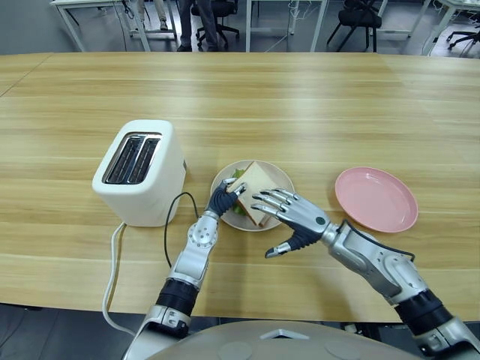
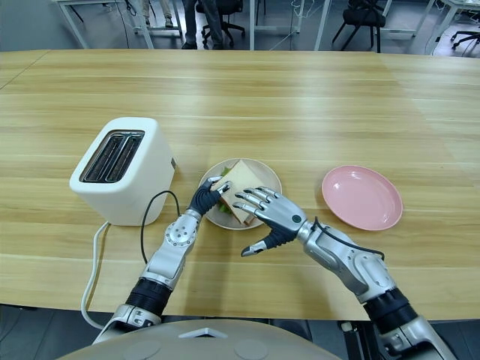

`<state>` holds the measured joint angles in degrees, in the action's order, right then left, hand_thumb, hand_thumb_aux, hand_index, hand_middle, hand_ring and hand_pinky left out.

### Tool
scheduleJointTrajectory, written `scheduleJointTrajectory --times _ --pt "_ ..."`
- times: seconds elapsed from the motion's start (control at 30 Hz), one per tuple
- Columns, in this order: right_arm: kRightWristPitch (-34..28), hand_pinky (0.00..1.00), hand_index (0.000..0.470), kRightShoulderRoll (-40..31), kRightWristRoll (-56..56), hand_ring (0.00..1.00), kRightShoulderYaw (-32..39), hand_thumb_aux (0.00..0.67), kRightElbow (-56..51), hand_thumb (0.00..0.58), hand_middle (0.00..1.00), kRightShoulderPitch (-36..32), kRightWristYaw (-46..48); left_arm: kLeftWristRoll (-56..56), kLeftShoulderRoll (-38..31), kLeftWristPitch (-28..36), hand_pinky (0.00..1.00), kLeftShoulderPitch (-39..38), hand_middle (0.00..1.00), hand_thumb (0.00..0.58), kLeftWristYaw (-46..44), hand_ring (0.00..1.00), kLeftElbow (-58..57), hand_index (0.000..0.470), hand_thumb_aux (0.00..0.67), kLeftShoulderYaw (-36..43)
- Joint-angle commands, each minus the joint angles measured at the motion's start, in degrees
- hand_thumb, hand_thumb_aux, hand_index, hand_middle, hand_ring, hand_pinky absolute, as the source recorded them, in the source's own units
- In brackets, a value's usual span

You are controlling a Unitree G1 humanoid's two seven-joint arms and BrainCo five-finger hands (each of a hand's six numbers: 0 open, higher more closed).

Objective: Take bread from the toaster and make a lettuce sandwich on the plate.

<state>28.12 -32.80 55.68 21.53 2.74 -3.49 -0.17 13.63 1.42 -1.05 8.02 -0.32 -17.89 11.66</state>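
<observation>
The left hand (image 1: 222, 201) sits just left of centre with its fingers drawn narrow, pinching the left corner of the sandwich (image 1: 259, 184). The right hand (image 1: 291, 214) hovers over the sandwich's lower right edge, fingers spread wide and holding nothing. Neither view settles whether its fingertips touch the bread.

The sandwich lies on a round beige plate (image 1: 283, 177) at the middle of the frame. Its pale, square top slice is tilted, and ruffled green lettuce (image 2: 225, 172) peeks out at the upper left. Both eye views show about as much of the plate's rim between the two hands.

At left stands the toaster (image 1: 142, 184), white and smooth with rounded corners and two dark slots. Its cord (image 1: 112, 277) trails toward the lower edge. A glossy pink plate (image 1: 376, 199) lies at right on the wood-grain table (image 1: 300, 105).
</observation>
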Motion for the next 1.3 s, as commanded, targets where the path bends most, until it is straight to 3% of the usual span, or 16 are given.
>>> scheduleJointTrajectory --times 0.03,0.3,0.5,0.53,0.57,0.6,0.63,0.8,0.97,1.13,1.3 --pt "-3.23 0.0 0.0 1.13 3.32 0.0 2.05 0.0 -3.65 0.0 0.0 -2.52 1.31 1.26 -0.01 -0.16 1.0 0.61 1.0 0.58 1.09 1.0 -2.91 0.46 0.67 1.25" --pt "-6.47 0.0 0.0 1.55 5.17 0.0 6.83 0.0 -9.77 0.0 0.0 -8.02 8.56 5.66 -1.17 0.1 1.0 2.79 1.0 0.58 3.29 1.0 -4.33 0.46 0.67 3.85" --pt "-7.21 0.0 0.0 0.72 3.35 0.0 9.99 0.0 -13.01 0.0 0.0 -10.58 18.54 17.54 -5.44 3.32 1.0 4.22 1.0 0.58 6.59 1.0 0.88 0.46 0.67 8.8" --pt "-7.22 0.0 0.0 0.67 2.7 0.0 10.42 0.0 -13.5 0.0 0.0 -10.84 20.13 20.24 -6.45 4.65 0.85 4.46 0.85 0.104 6.92 0.85 2.2 0.043 0.063 9.78" --pt "-7.36 0.0 0.0 0.72 2.02 0.0 10.71 0.0 -13.85 0.0 0.0 -10.99 21.5 22.83 -7.44 6.04 0.85 4.56 0.85 0.104 7.17 0.85 3.67 0.043 0.063 10.59" --pt "-7.58 0.0 0.0 0.79 1.35 0.0 10.97 0.0 -14.15 0.0 0.0 -11.14 22.78 25.46 -8.51 7.25 0.41 4.6 0.41 0.0 7.54 0.41 5.36 0.0 0.0 11.28" --pt "-7.7 0.0 0.0 0.93 0.52 0.0 11.25 0.0 -14.47 0.0 0.0 -11.37 24.1 28.28 -9.84 8.78 0.0 4.52 0.0 0.0 7.63 0.0 7.64 0.0 0.0 11.91" --pt "-9.27 0.0 0.0 1.72 -2.26 0.0 12.26 0.0 -15.88 0.0 0.0 -12.26 29.61 39.35 -16.42 14.95 0.0 3.25 0.0 0.0 5.91 0.0 21.86 0.0 0.0 11.2" --pt "-10.64 0.0 0.0 1.91 -5.63 0.0 12.58 0.0 -15.16 0.0 0.0 -11.1 33.92 44.13 -21.81 18.06 0.0 0.22 0.0 0.0 2.11 0.0 38.02 0.0 0.0 4.9" --pt "-11.27 0.0 0.0 0.23 -11.05 0.0 12.99 0.0 -8.39 0.0 0.0 -6.94 39.97 40.95 -23.86 17.31 0.0 -5.91 0.0 0.0 -0.72 0.0 51.05 0.0 0.0 -3.81" --pt "-12.48 0.0 0.0 -1.99 -15.38 0.0 11.24 0.0 2.02 0.0 0.0 -1.67 41.72 31.24 -21.69 12.33 0.0 -14.79 0.0 0.0 -1.2 0.0 58.82 0.0 0.0 -8.64"
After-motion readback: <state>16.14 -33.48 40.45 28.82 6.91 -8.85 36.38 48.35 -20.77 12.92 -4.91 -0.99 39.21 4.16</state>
